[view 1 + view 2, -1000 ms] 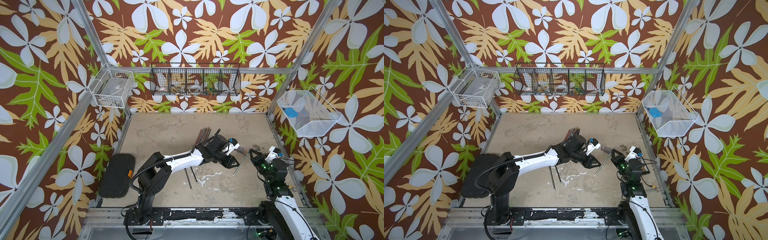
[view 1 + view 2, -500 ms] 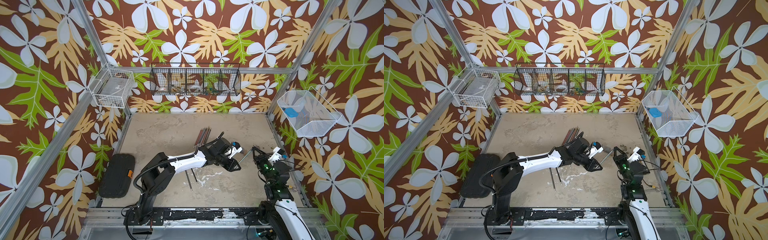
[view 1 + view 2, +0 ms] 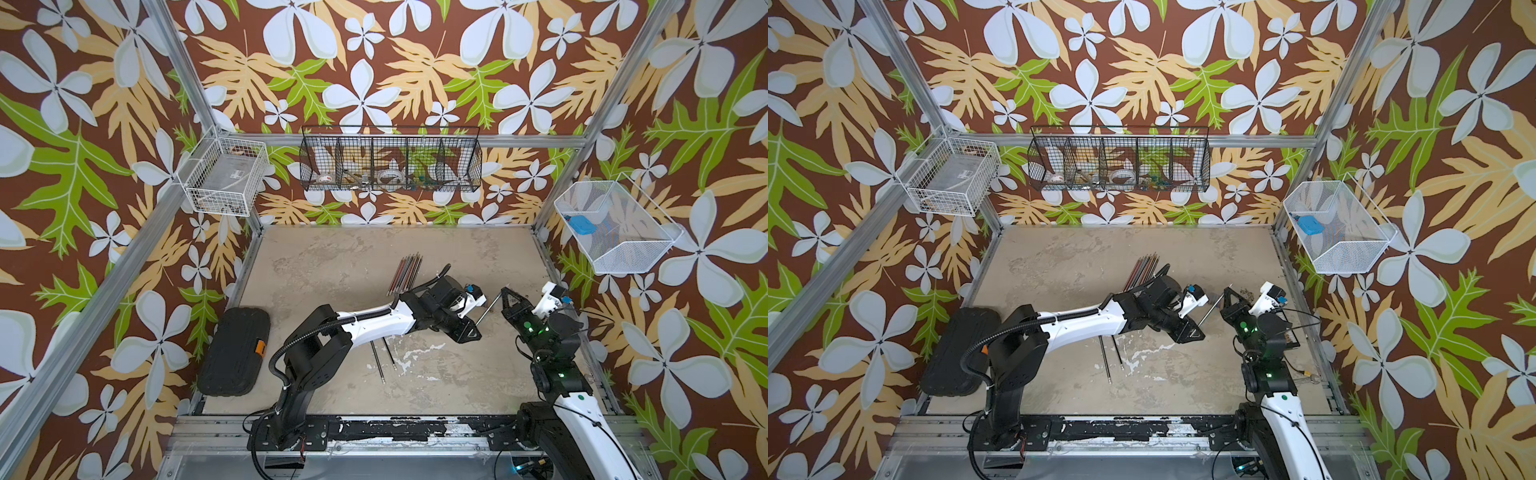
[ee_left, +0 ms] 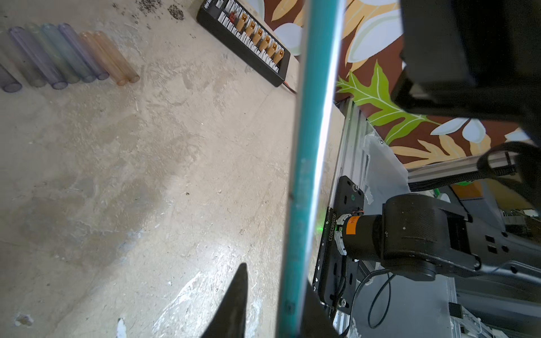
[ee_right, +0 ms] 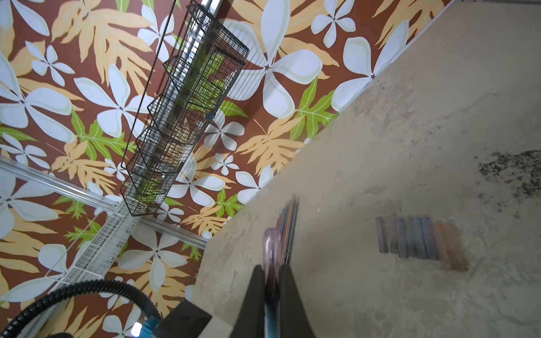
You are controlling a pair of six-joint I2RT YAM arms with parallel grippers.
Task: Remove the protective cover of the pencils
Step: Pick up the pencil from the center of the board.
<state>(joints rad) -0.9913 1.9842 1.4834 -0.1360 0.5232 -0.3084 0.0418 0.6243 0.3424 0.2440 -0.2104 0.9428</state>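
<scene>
right of the table's middle, at about 3 o'clock, a teal pencil hangs slanted in the air between the two arms. a pinkish see-through cap sits on its far end, as far as the blurred wrist view lets me judge, and the right pincer is clamped tight on that cap. the left pincer stands narrow around the shaft, with one finger against it and a sliver of gap on the other side. at 11 o'clock from the left pincer a bundle of pencils lies on the table. at 6 o'clock, partly under the left forearm, two dark pencils lie side by side. a row of loose caps, purple through green to orange, lies packed together on the table near the held pencil. a black case rests at 9 o'clock by the table's edge, and a black wire basket hangs on the back wall at 12.
</scene>
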